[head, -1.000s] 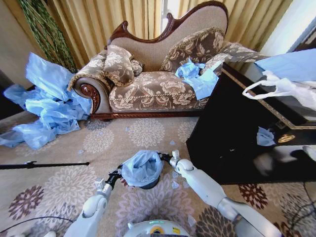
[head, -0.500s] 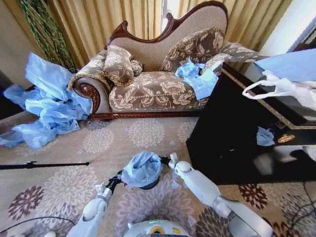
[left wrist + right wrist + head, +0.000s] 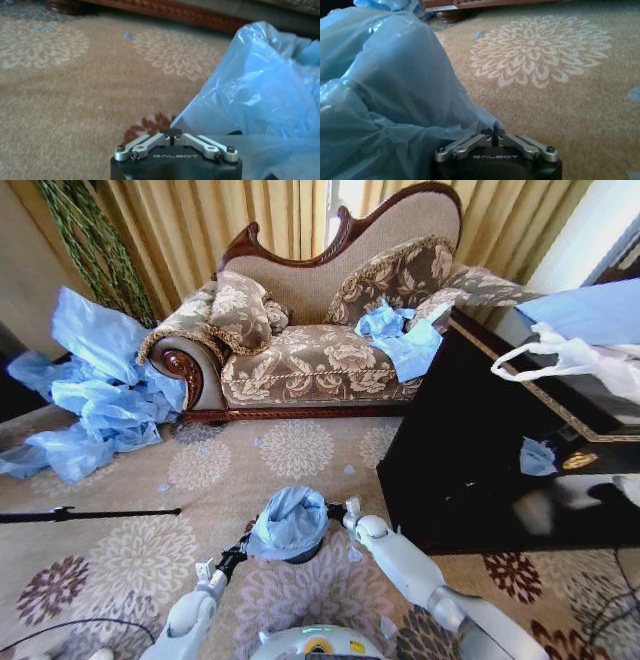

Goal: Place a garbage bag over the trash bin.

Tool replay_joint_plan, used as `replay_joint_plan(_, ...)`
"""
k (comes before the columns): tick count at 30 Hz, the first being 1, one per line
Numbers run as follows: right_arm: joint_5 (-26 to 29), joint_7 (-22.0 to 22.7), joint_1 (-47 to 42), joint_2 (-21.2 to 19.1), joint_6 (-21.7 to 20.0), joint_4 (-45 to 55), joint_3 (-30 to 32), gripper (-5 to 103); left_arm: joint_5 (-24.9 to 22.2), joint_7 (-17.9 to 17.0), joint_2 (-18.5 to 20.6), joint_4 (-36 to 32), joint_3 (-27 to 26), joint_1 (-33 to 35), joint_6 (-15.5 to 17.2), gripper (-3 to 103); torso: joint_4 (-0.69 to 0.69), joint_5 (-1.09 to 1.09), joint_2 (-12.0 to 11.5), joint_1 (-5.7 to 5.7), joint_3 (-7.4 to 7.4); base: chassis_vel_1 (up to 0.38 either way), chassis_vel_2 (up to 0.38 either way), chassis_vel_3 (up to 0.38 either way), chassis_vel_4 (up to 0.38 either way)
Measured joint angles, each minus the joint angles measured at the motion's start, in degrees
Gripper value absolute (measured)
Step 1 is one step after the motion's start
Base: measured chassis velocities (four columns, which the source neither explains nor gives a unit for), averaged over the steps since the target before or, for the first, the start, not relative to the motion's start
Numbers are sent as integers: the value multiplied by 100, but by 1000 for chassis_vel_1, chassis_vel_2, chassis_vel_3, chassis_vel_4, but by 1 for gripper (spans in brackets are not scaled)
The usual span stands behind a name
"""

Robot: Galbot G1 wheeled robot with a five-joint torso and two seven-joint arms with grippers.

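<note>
The light blue garbage bag (image 3: 290,520) is draped over the small black trash bin (image 3: 306,557), whose dark lower edge shows beneath it on the rug. My left gripper (image 3: 240,548) is at the bag's left side, shut on its edge. In the left wrist view the left gripper (image 3: 171,132) pinches a corner of the crinkly bag (image 3: 260,97). My right gripper (image 3: 336,508) is at the bag's right side. In the right wrist view the right gripper (image 3: 493,132) is shut on a fold of the bag (image 3: 390,90).
A dark cabinet (image 3: 470,470) stands close on the right, with a white handled bag (image 3: 560,358) on top. A sofa (image 3: 320,350) is behind, a heap of blue bags (image 3: 95,400) at the left, and a black rod (image 3: 90,513) lies on the flowered rug (image 3: 200,465).
Both grippers have come lower and nearer to me, drawing the bag's sides down around the bin. The bag sits a little lower over it.
</note>
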Motion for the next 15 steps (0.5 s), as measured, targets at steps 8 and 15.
replay_joint_plan(8,-211,81,-84,87,151,-105,85,0,330,16,-57,359,1,-116,-161,0,0,2,0,0,0,0,0,0,0)
replay_joint_plan(15,-309,447,-169,112,271,-47,72,0,398,-11,-71,383,5,-131,-122,0,2,2,0,0,0,0,0,0,0)
